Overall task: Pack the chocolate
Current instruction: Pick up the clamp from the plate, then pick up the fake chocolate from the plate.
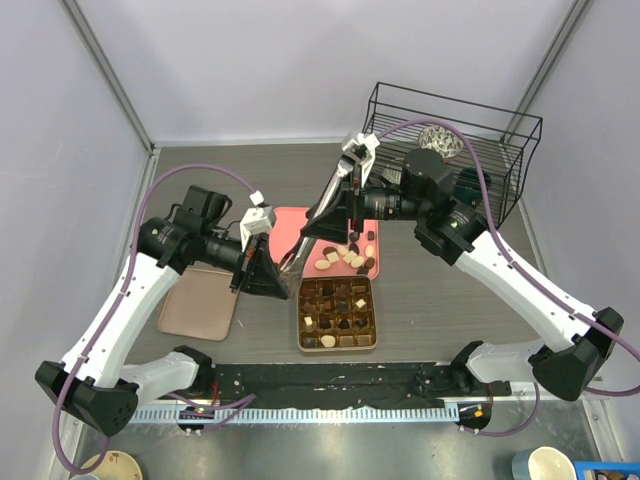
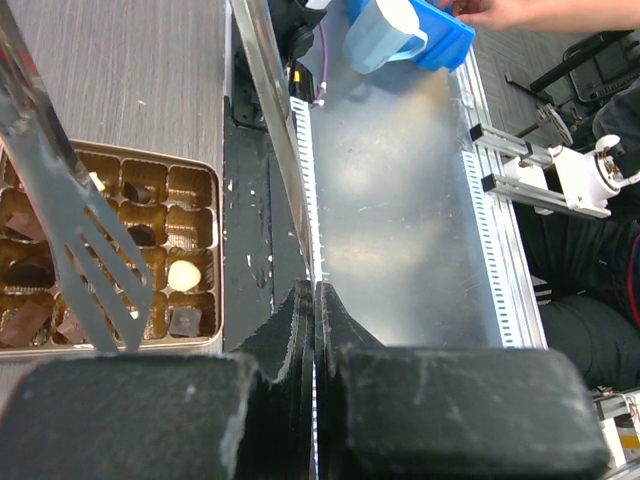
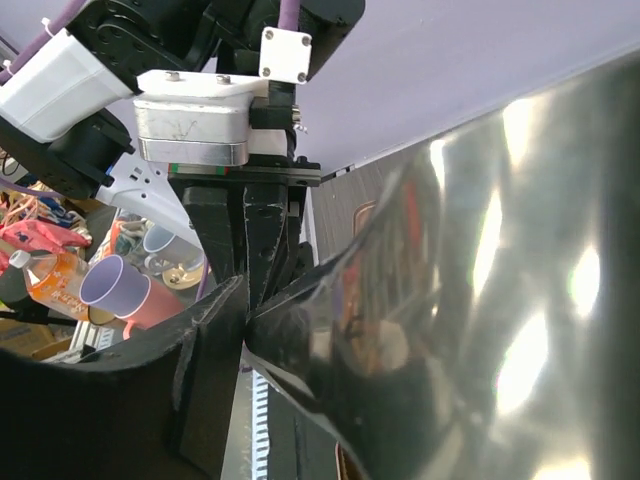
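Observation:
Several loose pieces of chocolate [image 1: 347,256], brown and cream-white, lie on the flat pink tray [image 1: 292,222]. In front of it the gold-brown gridded box [image 1: 338,345] holds more chocolate [image 2: 182,275] in its cells. My right gripper [image 1: 312,230] is closing on shiny metal tongs [image 1: 295,258], whose slotted tip [image 2: 95,280] hangs over the box's left side. In the right wrist view the tongs [image 3: 450,300] fill the picture and press against my right gripper [image 3: 246,322]. My left gripper [image 1: 276,288] hovers left of the box, shut on the edge of the tongs, its fingers [image 2: 316,292] pressed together.
A flat beige tray [image 1: 198,302] lies at the left under my left arm. A black wire basket [image 1: 452,125] stands at the back right. A black strip [image 1: 330,380] runs along the table's near edge. A blue jug [image 2: 385,35] stands beyond that edge.

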`<action>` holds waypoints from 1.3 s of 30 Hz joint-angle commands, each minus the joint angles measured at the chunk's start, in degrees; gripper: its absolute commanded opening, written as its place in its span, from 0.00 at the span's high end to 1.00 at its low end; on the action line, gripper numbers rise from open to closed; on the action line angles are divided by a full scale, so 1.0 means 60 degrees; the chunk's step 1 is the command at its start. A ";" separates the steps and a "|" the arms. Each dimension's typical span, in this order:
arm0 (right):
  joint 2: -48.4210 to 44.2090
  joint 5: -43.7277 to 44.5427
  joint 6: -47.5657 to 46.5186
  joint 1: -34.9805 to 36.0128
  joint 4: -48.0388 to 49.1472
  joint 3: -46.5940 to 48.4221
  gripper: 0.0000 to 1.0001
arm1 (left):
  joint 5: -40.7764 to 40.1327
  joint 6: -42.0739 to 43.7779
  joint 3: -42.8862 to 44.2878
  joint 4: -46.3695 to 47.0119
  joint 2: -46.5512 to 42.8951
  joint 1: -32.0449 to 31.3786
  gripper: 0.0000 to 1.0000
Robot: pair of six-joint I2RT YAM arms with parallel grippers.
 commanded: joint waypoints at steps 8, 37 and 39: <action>-0.0337 -0.0146 -0.0061 -0.0050 -0.0318 0.0066 0.56 | 0.0044 0.1038 0.0362 -0.0915 0.0142 -0.0039 1.00; -0.0500 0.8113 -0.3211 0.0462 0.3692 -0.4020 0.65 | -0.9391 0.0043 -0.1263 0.1995 -0.0547 0.1351 0.04; -0.0089 0.8392 -0.3532 0.0462 0.4630 -0.4313 0.66 | -0.9259 -0.0073 -0.1439 0.2276 -0.0415 0.1572 0.03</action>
